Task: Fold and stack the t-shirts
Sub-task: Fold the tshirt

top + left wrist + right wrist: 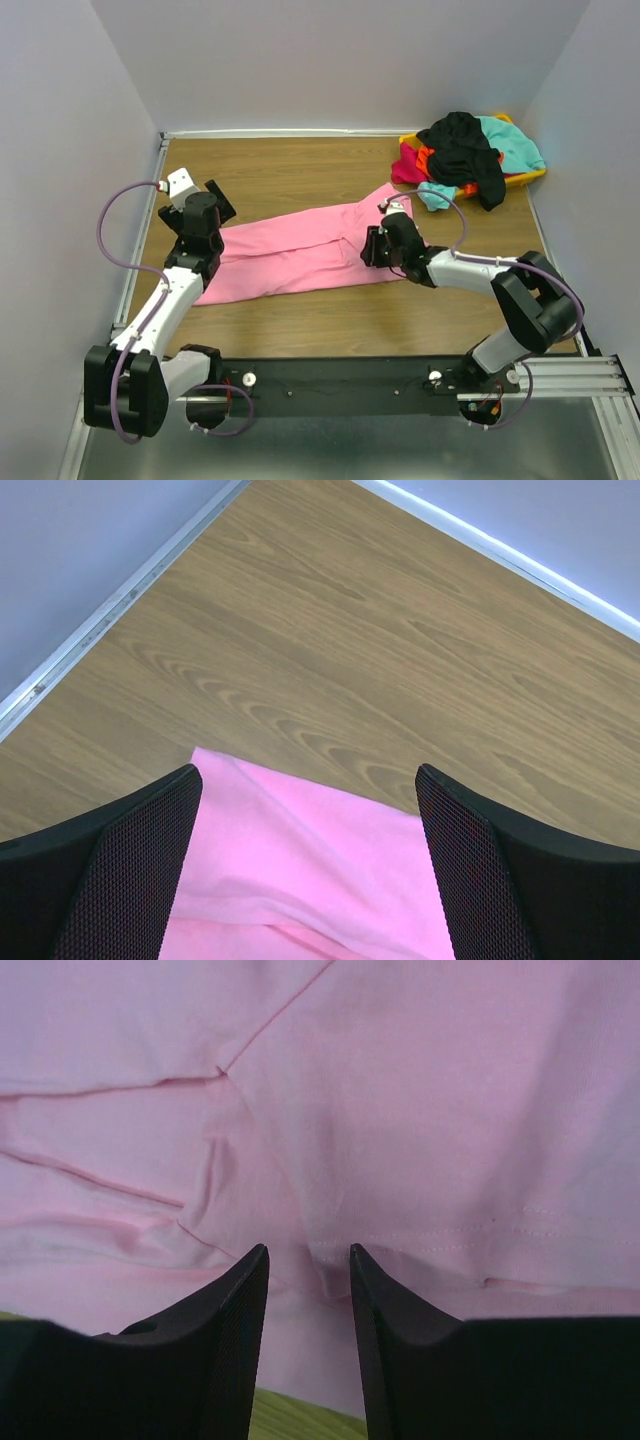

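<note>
A large bright pink t-shirt (300,255) lies across the middle of the wooden table as a long folded band. My left gripper (215,205) hovers over its left end. In the left wrist view that gripper (308,772) is wide open, with a corner of the pink cloth (300,870) lying flat below the fingers. My right gripper (372,245) sits low at the shirt's right end. In the right wrist view its jaws (308,1250) stand partly apart on the pink cloth (400,1110), with a small pucker near the stitched hem between the tips. Other t-shirts (465,150), black, teal, orange-red and magenta, are heaped at the back right.
The heap of shirts sits in a yellow bin (530,178) in the back right corner. White walls close in the table on the left, back and right. Bare wood (290,175) shows behind the pink shirt and in front of it.
</note>
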You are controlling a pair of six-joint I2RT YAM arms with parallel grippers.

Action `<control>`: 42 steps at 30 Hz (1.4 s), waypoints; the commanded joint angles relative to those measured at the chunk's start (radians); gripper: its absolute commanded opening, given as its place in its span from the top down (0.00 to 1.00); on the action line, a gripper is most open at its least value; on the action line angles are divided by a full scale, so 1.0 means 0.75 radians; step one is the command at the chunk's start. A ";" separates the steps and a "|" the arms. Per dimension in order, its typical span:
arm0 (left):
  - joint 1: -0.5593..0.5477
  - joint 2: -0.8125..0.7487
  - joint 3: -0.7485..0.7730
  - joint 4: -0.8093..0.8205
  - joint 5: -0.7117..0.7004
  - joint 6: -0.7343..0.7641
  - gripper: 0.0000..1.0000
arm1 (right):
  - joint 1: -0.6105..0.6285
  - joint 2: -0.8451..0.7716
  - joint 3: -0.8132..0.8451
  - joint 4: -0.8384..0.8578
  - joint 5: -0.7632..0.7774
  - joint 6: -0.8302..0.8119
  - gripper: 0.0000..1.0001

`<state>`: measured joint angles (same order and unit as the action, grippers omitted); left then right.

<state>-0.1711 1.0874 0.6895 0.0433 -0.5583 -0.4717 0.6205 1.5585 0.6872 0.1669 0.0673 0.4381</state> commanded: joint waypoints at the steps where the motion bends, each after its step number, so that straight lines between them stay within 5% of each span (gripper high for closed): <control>1: 0.009 -0.032 -0.019 0.030 0.029 0.017 0.05 | 0.007 0.041 0.061 0.019 0.086 -0.030 0.55; 13: 0.009 -0.055 -0.040 0.022 0.026 0.021 0.05 | 0.007 0.108 0.088 -0.045 0.121 -0.038 0.65; 22: 0.009 -0.061 -0.042 0.022 0.018 0.023 0.05 | 0.007 0.109 0.168 -0.092 0.070 -0.040 0.98; 31: 0.009 -0.069 -0.044 0.022 0.026 0.021 0.05 | 0.005 0.031 0.202 -0.167 0.010 -0.009 0.99; 35: 0.009 -0.071 -0.046 0.024 0.031 0.021 0.05 | 0.005 0.014 0.190 -0.188 0.037 -0.001 0.91; 37: 0.009 -0.075 -0.044 0.024 0.033 0.021 0.05 | 0.005 0.004 0.192 -0.196 0.078 0.001 0.64; 39: 0.009 -0.077 -0.046 0.024 0.035 0.019 0.05 | -0.001 -0.016 0.198 -0.218 0.137 -0.001 0.49; 42: 0.009 -0.080 -0.046 0.024 0.037 0.019 0.04 | -0.027 -0.045 0.202 -0.218 0.168 -0.007 0.42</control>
<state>-0.1699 1.0492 0.6689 0.0448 -0.5442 -0.4671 0.6170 1.5703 0.8165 0.0357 0.1223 0.4309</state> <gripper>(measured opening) 0.954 0.558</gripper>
